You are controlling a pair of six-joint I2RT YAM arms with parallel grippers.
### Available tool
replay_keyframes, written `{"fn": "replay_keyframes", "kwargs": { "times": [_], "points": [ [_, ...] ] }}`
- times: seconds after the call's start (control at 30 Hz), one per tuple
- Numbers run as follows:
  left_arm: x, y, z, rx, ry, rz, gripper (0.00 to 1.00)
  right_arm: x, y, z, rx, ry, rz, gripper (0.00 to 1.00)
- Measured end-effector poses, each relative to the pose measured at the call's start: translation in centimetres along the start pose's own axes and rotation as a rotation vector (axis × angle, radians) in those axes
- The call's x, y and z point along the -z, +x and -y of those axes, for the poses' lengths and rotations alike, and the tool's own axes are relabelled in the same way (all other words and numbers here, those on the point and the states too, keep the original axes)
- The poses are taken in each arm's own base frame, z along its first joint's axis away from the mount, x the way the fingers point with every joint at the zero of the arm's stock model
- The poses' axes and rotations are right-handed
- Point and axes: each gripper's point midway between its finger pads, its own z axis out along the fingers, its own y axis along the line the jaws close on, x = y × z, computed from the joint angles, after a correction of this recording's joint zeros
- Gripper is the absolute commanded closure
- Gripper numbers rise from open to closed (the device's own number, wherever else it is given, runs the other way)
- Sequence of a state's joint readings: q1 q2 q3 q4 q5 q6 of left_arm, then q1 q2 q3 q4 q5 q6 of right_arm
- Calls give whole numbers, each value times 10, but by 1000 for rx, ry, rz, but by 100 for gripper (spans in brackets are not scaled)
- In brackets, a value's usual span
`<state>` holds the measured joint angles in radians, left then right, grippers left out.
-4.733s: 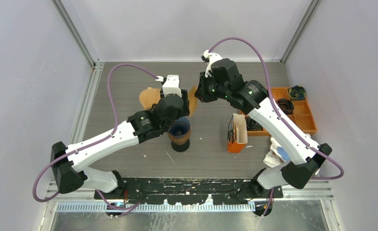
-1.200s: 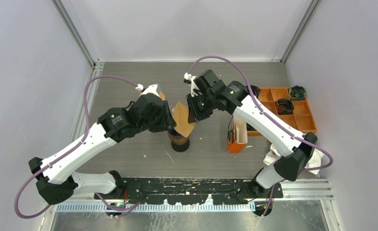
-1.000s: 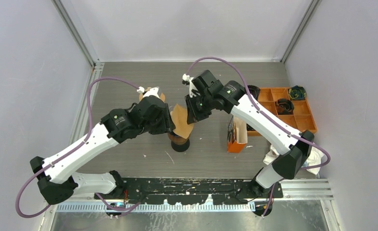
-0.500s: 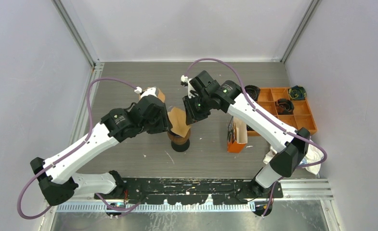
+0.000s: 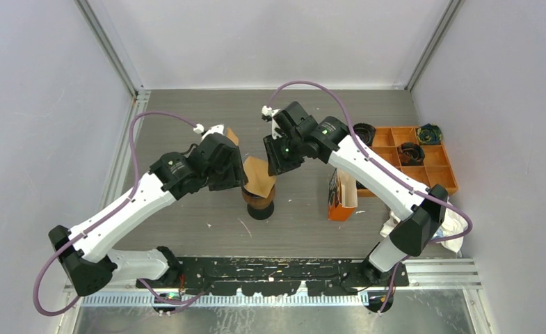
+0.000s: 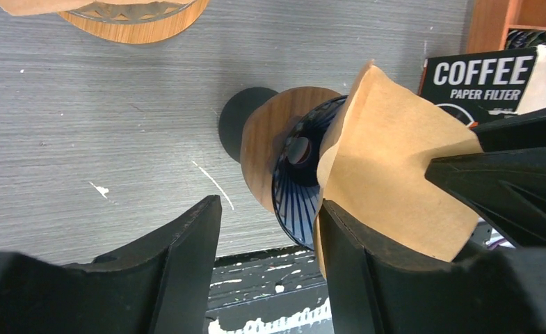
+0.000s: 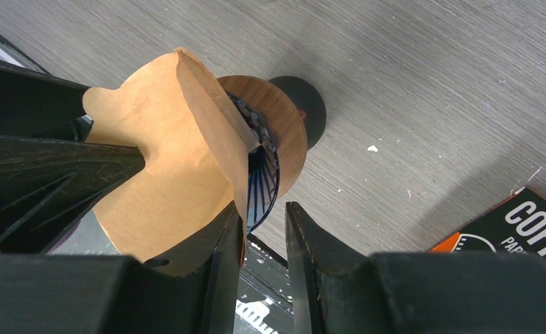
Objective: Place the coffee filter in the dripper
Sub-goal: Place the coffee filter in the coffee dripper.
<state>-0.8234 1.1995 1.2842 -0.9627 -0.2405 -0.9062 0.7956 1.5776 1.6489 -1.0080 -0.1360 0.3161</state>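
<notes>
The filter [image 5: 258, 175], a brown paper cone, is seen standing in the mouth of the dripper [image 6: 294, 198]. Much of the paper rises above the blue ribbed rim and leans to one side. Whether it is fully seated cannot be told. The dripper is carried on a wooden collar [image 6: 261, 156] and a black foot [image 6: 236, 125], and is set on the grey surface [image 5: 186, 125].

The left claw [image 6: 268, 209] is held just left of the dripper with its jaws set wide. The surface, the collar and the blue ribbed rim are seen between them. The filter's edge lies along the inner face of one finger [image 6: 346, 264], and nothing is gripped.

The right claw [image 7: 263, 209] is held just right of the dripper, on its far side, with its jaws parted narrowly. The filter's folded seam ends at the tip of one finger [image 7: 221, 278], and nothing is pinched in the gap.

A box [image 5: 341, 195] marked as coffee paper filters stands upright near the dripper, on its right. An orange tray [image 5: 440, 177] with dark items in some compartments lies beyond the box, well apart from the dripper. A white cloth [image 5: 454, 226] lies nearer the arm bases than the tray. A second wooden ring [image 6: 141, 17] with brown paper on it lies behind the dripper, to its left.
</notes>
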Motion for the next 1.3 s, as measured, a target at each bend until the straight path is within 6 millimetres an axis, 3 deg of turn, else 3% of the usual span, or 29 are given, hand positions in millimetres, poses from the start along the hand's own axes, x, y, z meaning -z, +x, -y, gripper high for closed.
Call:
{"fn": "replay_keyframes", "kwargs": {
  "times": [0.4,0.83,1.3],
  "points": [
    [-17,11,-12,-16,-45,-58,37,-18,12,16,15,55,-20,62],
    [-28,20,-14,-27,-64,-103,30,-24,11,17,28,51,-8,59],
    [-30,18,-11,-40,-44,-96,24,-8,-3,8,72,5,72,38]
  ]
}}
